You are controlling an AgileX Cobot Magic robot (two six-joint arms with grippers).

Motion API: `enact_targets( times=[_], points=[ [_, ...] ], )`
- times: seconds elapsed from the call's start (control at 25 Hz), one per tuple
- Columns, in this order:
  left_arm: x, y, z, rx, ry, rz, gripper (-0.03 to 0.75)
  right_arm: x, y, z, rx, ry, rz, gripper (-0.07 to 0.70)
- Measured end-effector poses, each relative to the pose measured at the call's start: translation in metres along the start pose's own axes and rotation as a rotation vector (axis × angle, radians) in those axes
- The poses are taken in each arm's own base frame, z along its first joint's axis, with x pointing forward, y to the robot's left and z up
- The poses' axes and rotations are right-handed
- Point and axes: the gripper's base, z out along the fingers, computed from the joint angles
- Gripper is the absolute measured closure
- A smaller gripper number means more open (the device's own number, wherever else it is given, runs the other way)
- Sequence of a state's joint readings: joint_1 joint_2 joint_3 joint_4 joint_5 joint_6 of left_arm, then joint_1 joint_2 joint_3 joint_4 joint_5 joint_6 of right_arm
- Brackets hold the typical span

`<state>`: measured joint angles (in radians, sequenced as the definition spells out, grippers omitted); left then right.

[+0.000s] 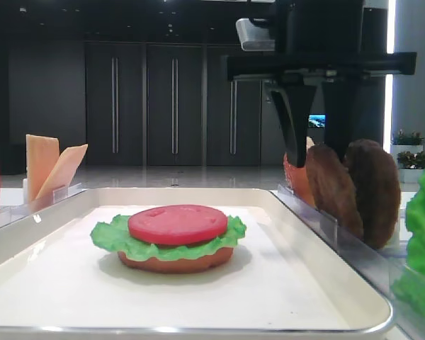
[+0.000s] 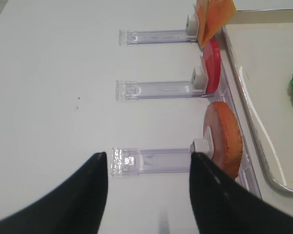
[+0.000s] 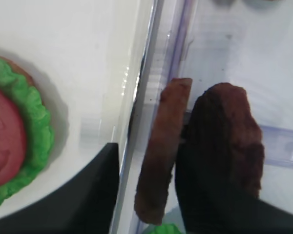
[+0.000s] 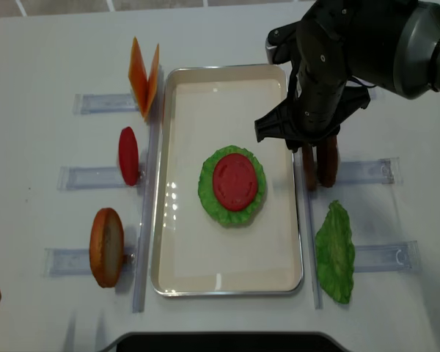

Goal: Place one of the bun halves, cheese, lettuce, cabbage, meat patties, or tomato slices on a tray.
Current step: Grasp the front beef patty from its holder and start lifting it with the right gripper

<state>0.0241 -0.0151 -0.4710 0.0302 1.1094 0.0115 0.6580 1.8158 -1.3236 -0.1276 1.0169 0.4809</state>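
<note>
The right gripper (image 3: 154,195) has one finger on each side of the inner of the two meat patties (image 3: 162,151), but I cannot tell if it is squeezing yet. The patties stand on edge in a clear rack (image 4: 367,172), right of the tray (image 4: 183,242), so fingers can slip around them. The left gripper (image 2: 149,187) hangs open, lower left

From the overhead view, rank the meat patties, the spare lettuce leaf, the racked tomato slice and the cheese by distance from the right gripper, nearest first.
1. meat patties: directly at the right gripper, right of the tray.
2. lettuce leaf: lower right, beside the tray.
3. cheese and racked tomato slice: left of the tray, too close to call.
</note>
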Motion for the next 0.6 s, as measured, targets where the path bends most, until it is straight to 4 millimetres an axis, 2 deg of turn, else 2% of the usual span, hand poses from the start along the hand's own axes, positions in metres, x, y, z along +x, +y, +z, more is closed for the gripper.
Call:
enact_targets(
  times=[0.16,0.28,0.32,0.44,0.6],
  points=[
    [0.0,0.0,0.0,0.0,0.0,0.0,0.307,0.0,0.002,0.017,0.022,0.047,-0.005,0.374],
    [0.0,0.0,0.0,0.0,0.0,0.0,0.307,0.001,0.003,0.019,0.047,0.055,-0.026,0.477],
    [0.0,0.0,0.0,0.0,0.0,0.0,0.307,0.001,0.002,0.018,0.058,0.054,-0.035,0.488],
    [0.0,0.0,0.0,0.0,0.0,0.0,0.307,0.0,0.003,0.009,0.062,0.055,-0.042,0.489],
    [0.0,0.0,0.0,0.0,0.0,0.0,0.307,-0.011,0.007,-0.023,0.047,0.045,-0.051,0.505]
  ],
)
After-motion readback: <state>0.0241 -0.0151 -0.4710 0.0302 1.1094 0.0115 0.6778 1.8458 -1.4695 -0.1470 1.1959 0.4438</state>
